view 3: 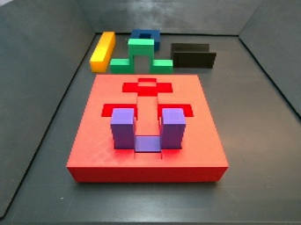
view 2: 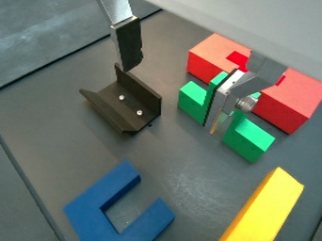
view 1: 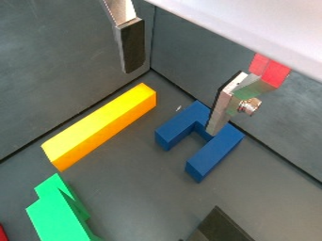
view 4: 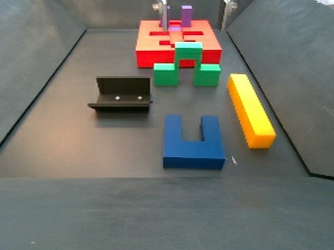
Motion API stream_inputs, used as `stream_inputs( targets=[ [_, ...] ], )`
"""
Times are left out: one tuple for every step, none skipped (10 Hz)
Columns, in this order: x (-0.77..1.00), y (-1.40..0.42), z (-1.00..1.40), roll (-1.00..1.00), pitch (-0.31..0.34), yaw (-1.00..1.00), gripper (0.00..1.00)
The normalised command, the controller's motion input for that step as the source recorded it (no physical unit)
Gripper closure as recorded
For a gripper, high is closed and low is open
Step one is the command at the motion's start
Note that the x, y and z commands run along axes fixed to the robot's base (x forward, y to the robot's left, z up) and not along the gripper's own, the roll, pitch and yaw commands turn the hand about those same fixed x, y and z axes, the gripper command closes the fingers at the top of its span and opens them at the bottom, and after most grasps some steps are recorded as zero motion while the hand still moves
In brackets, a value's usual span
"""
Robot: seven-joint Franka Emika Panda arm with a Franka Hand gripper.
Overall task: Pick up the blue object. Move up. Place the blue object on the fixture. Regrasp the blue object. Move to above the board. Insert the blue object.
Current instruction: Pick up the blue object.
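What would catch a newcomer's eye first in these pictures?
The big red board with the purple U-shaped block standing in it. Then the blue object lying flat on the floor between the yellow bar and the fixture. The gripper hangs open above.

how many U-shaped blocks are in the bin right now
3: the blue object lies flat beside the yellow bar, the green block sits against the board, the purple block stands in it. The gripper hovers open, empty.

Blue object (view 4: 193,143), red board (view 3: 147,132), silver gripper (view 1: 176,71)
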Motion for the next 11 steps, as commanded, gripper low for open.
stream_inputs(
  targets=[
    [0.28, 0.31, -0.43, 0.00, 0.000, -0.09, 0.00],
    [0.55, 0.45, -0.87, 0.11, 0.000, -0.30, 0.00],
    [0.78, 0.37, -0.89, 0.19, 0.079, -0.30, 0.00],
    [0.64, 0.31, -0.89, 0.19, 0.000, -0.33, 0.00],
    [0.55, 0.28, -0.93, 0.17, 0.000, -0.33, 0.00],
    [0.54, 0.25, -0.93, 0.16, -0.016, -0.26, 0.00],
    [0.56, 0.27, -0.92, 0.15, -0.009, -0.21, 0.00],
    [0.51, 0.25, -0.84, 0.15, -0.003, -0.12, 0.00],
    [0.00, 0.09, -0.53, 0.09, 0.000, 0.00, 0.00],
    [-0.13, 0.00, -0.27, 0.00, -0.009, 0.01, 0.00],
    [-0.19, 0.00, -0.37, 0.00, 0.000, 0.05, 0.00]
  ],
)
